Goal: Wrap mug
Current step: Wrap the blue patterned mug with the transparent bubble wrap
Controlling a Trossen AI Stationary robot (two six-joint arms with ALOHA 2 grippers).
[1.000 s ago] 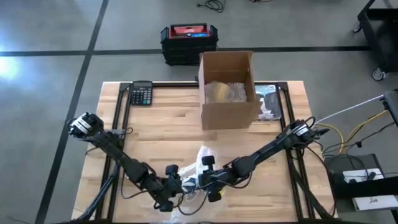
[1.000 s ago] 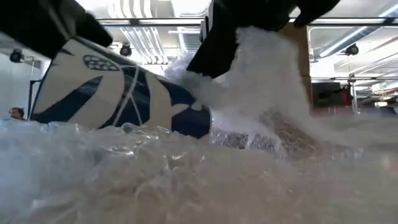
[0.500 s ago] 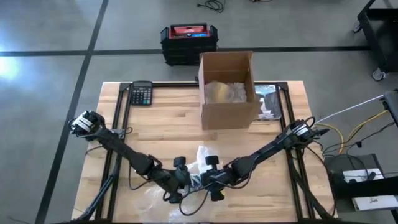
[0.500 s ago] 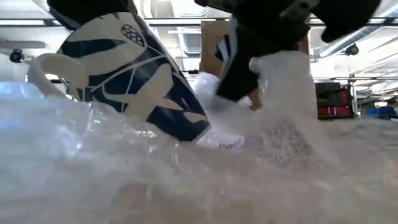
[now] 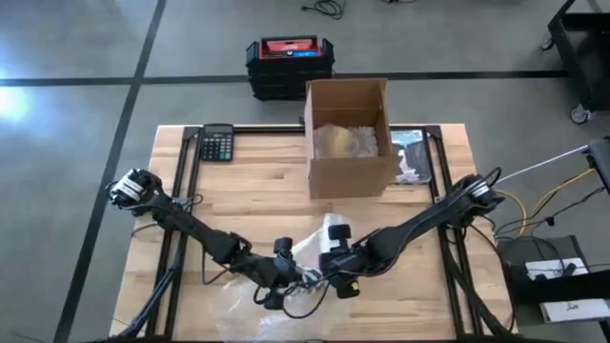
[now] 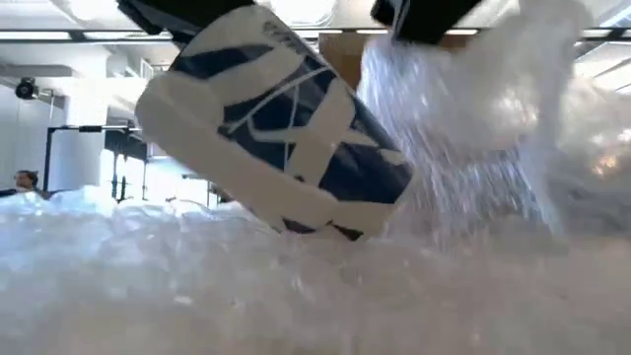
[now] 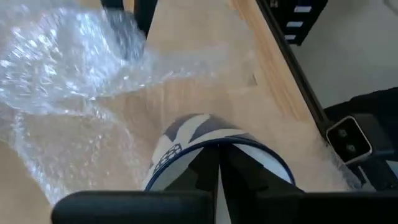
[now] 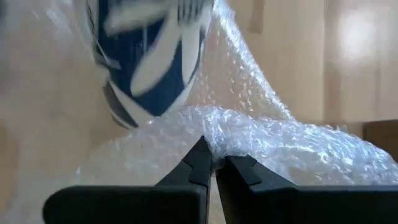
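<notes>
Mug (image 6: 276, 138): we see it tilted over the wrap (image 6: 296, 296), table's 6 o'clock edge.
Left gripper (image 7: 219, 163): clamped on mug rim.
Right gripper (image 8: 212, 163): pinching a wrap fold, at the mug's 3 o'clock.
Handling: we judge glazed ceramic, rigid, breakable, slippery; rim hold suits. Wrap light, floppy.

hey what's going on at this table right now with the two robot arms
The robot is wrapping a blue and white mug in bubble wrap near the front edge of the wooden table. The left pincer is shut on the mug's rim, holding it tilted over the sheet. The right pincer is shut on a fold of the bubble wrap and holds it raised next to the mug. The mug is not yet covered.
</notes>
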